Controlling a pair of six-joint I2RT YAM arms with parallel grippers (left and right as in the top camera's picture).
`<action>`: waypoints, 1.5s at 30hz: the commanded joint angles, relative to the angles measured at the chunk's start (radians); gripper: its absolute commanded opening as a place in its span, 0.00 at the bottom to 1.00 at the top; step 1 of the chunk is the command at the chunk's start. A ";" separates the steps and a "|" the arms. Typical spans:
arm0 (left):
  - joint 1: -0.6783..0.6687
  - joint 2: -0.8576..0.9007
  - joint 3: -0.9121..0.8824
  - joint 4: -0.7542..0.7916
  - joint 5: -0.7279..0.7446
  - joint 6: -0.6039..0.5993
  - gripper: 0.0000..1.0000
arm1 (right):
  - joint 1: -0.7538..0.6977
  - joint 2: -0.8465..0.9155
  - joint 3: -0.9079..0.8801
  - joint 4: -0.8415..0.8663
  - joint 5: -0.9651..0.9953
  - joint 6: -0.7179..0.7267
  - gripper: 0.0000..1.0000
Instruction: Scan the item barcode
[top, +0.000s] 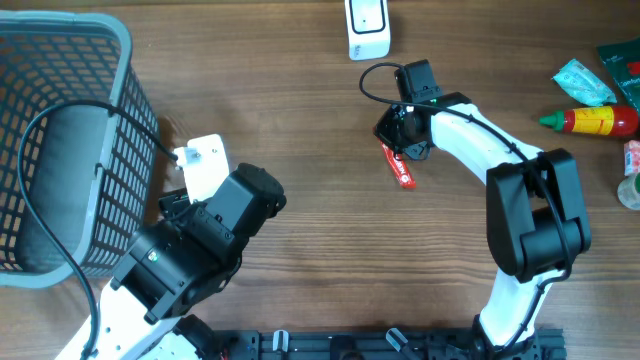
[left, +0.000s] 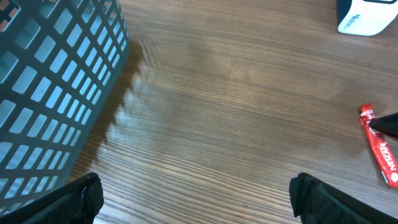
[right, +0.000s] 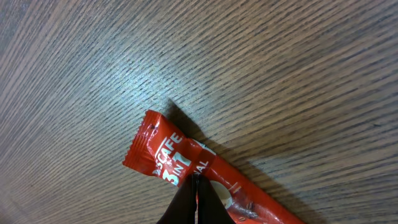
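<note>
The item is a red Nescafe 3-in-1 sachet (top: 401, 170) lying slantwise on the wooden table right of centre; it also shows at the right edge of the left wrist view (left: 380, 146). My right gripper (right: 196, 186) is shut, its fingertips pinched together on the sachet (right: 177, 155) near its crimped end. From overhead, that right gripper (top: 398, 148) sits over the sachet's upper end. A white barcode scanner (top: 367, 28) stands at the far edge, a short way beyond it. My left gripper (left: 196, 199) is open wide over bare wood, beside the basket, holding nothing.
A grey plastic basket (top: 60, 150) fills the left side, close to the left arm. At the right edge lie a ketchup bottle (top: 595, 120), a teal packet (top: 585, 82) and a green pack (top: 625, 65). The scanner (left: 367, 15) shows in the left wrist view's top right corner.
</note>
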 joint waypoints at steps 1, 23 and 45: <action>-0.003 0.002 0.001 0.000 -0.024 -0.013 1.00 | 0.002 0.036 0.014 -0.002 0.031 0.036 0.05; -0.003 0.002 0.001 0.000 -0.024 -0.013 1.00 | -0.013 0.067 0.028 -0.005 -0.064 0.089 0.43; -0.003 0.002 0.001 0.000 -0.024 -0.013 1.00 | -0.013 0.032 0.024 0.029 -0.006 0.073 0.04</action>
